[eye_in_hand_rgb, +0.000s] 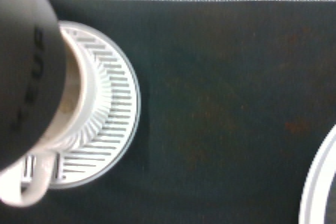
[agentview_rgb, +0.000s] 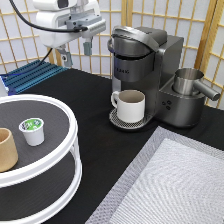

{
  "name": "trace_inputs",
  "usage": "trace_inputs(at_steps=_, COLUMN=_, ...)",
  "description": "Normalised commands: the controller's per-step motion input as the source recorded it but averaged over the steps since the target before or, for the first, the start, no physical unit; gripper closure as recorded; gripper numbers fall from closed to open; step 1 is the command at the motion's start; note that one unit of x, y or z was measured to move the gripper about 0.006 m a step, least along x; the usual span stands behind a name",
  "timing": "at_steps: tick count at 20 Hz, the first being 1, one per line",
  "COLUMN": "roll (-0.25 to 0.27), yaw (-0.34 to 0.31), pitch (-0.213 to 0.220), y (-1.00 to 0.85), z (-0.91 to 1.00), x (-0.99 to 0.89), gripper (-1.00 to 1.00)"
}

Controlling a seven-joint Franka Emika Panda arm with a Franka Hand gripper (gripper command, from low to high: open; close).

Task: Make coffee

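Take the coffee machine (agentview_rgb: pixel 145 70) as your landmark: your gripper (agentview_rgb: pixel 75 53) hangs in the air off its left side in the exterior view, fingers spread apart and holding nothing. The mug (agentview_rgb: pixel 130 105) stands on the machine's drip tray (agentview_rgb: pixel 125 122) under the closed brew head (the wrist view looks straight down on that mug (eye_in_hand_rgb: pixel 45 150) and grate (eye_in_hand_rgb: pixel 112 100)). The coffee (agentview_rgb: pixel 32 131) sits well left of the machine, upright on the top shelf of the round white stand (agentview_rgb: pixel 60 165), just beside a tan cup (agentview_rgb: pixel 7 150).
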Motion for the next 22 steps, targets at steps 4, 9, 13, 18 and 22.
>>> trace_inputs(at_steps=4, roll=0.125, yaw=-0.047, pitch=0.137, y=-0.24, z=0.71, x=0.78, gripper=-1.00)
trace_inputs(at_steps=9, roll=0.149, yaw=-0.027, pitch=0.164, y=-0.11, z=0.66, x=0.82, gripper=-1.00)
trace_inputs(at_steps=13, roll=0.082, yaw=-0.048, pitch=0.138, y=0.08, z=0.38, x=0.79, gripper=-1.00)
trace_inputs(at_steps=18, roll=0.006, yaw=-0.040, pitch=0.098, y=0.31, z=0.10, x=0.62, gripper=-1.00)
trace_inputs(at_steps=22, roll=0.040, yaw=-0.008, pitch=0.083, y=0.20, z=0.20, x=0.30, gripper=-1.00)
